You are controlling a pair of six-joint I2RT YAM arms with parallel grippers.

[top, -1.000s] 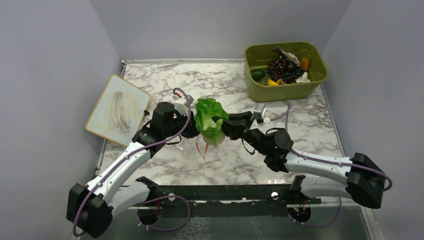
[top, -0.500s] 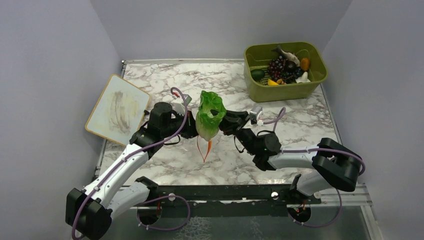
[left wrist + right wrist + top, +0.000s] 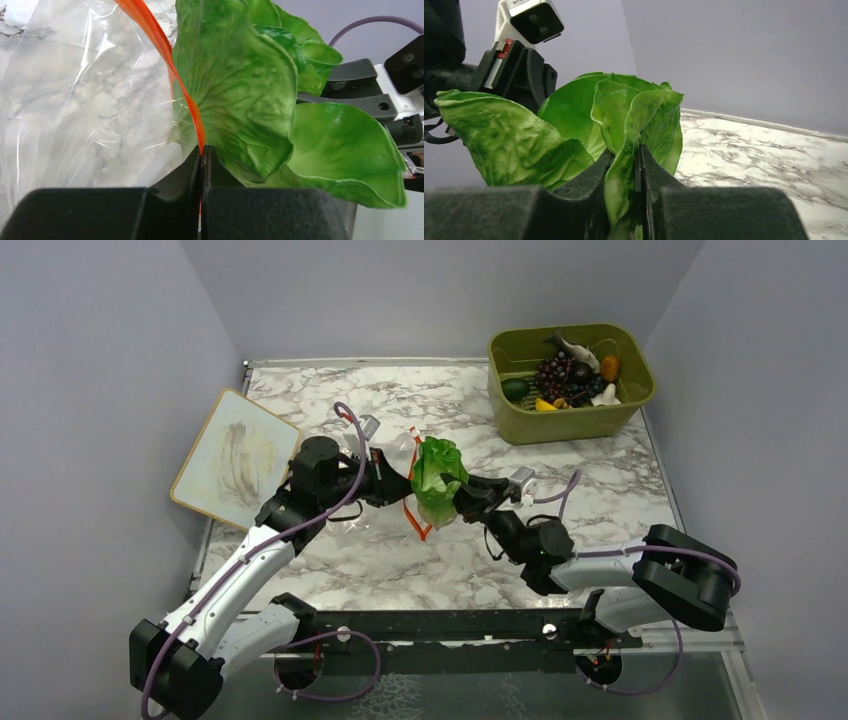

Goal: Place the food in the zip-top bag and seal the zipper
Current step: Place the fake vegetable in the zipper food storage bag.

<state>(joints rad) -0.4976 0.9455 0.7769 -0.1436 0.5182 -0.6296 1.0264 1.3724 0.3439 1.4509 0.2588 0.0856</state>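
The leafy green lettuce [image 3: 437,472] hangs in the air over the table's middle, between my two grippers. My right gripper [image 3: 462,500] is shut on a lettuce leaf [image 3: 624,165], seen close in the right wrist view. My left gripper [image 3: 392,485] is shut on the orange-red zipper [image 3: 187,100] of the clear zip-top bag [image 3: 85,95]. The bag [image 3: 398,450] hangs beside and partly around the lettuce [image 3: 240,95], and its zipper strip [image 3: 417,520] loops below. How far the lettuce is inside the bag I cannot tell.
An olive-green bin [image 3: 570,420] at the back right holds purple grapes [image 3: 560,375], a grey fish [image 3: 570,345], an orange piece [image 3: 609,367], a dark green piece [image 3: 516,389] and yellow pieces. A white board [image 3: 235,458] lies at the left edge.
The left gripper has risen with the bag, and the right one has come down with the lettuce. The lettuce sits lower. The bag has come up beside it.
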